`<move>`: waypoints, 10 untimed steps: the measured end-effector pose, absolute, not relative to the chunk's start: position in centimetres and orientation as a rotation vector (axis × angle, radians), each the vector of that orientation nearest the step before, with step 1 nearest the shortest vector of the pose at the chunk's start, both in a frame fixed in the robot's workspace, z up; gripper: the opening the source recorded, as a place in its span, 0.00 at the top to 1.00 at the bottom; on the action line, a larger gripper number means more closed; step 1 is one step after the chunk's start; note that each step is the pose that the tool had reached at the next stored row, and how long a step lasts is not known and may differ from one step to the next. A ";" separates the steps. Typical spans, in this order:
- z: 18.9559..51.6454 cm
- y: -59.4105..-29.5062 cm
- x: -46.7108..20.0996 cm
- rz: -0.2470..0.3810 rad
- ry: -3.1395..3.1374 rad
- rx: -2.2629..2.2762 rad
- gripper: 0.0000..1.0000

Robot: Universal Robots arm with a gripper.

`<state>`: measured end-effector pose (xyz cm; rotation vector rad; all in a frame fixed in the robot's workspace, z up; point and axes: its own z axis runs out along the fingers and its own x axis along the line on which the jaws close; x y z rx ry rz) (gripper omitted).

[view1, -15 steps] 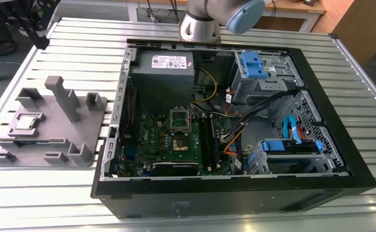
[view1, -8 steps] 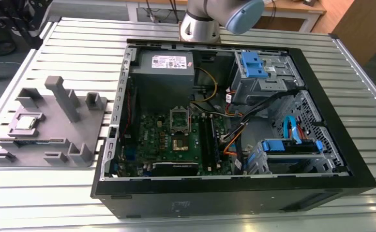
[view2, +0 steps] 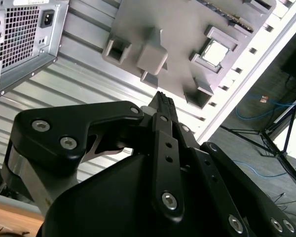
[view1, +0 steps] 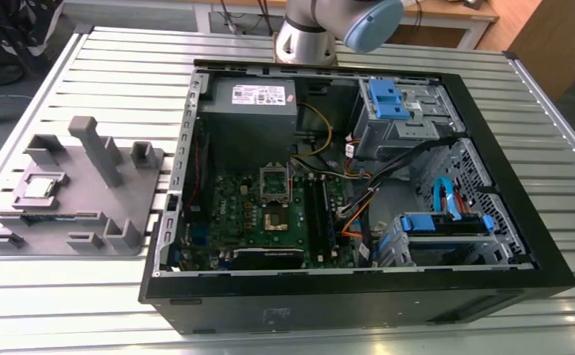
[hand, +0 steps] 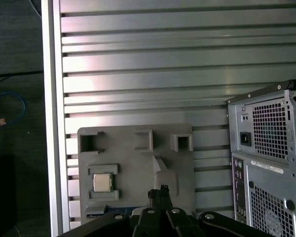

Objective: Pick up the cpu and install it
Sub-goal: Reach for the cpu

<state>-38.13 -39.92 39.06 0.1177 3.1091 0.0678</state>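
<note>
The claw [view2: 163, 98] of the robot arm is closed and empty, its two black fingers pressed tip to tip with nothing between them in both wrist views. It points down towards the grey holder plate [hand: 133, 163], well clear of it and touching nothing.

The cpu [hand: 102, 182], a small square chip with a shiny metal top, lies flat in a framed recess near one edge of the holder plate, apart from the line of the fingers. Grey upright blocks [view1: 98, 148] rise from the holder plate beside that recess. A long dark strip [view1: 45, 217] sits in a slot just beside the chip.

The holder plate rests on a ribbed aluminium table [view1: 109, 66]. An open computer case [view1: 366, 299] lies on its side just beside the holder plate. In the exterior view the case shows a green motherboard [view1: 237, 214], and the socket [view1: 273, 216] at its middle looks uncovered, its silver hinged plate [view1: 274, 180] raised.

By these pictures the job has barely begun. The chip is not yet grasped and not yet lifted, the socket appears unfilled, and both the pick-up and the install remain to be done
</note>
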 end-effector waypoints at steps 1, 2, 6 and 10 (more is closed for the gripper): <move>39.1 -39.9 -38.3 0.068 3.109 0.118 0.89; 39.0 -39.9 -38.6 0.068 3.109 0.118 0.89; 39.0 -39.9 -39.6 0.068 3.109 0.118 0.89; 39.0 -39.9 -40.5 0.068 3.109 0.118 0.89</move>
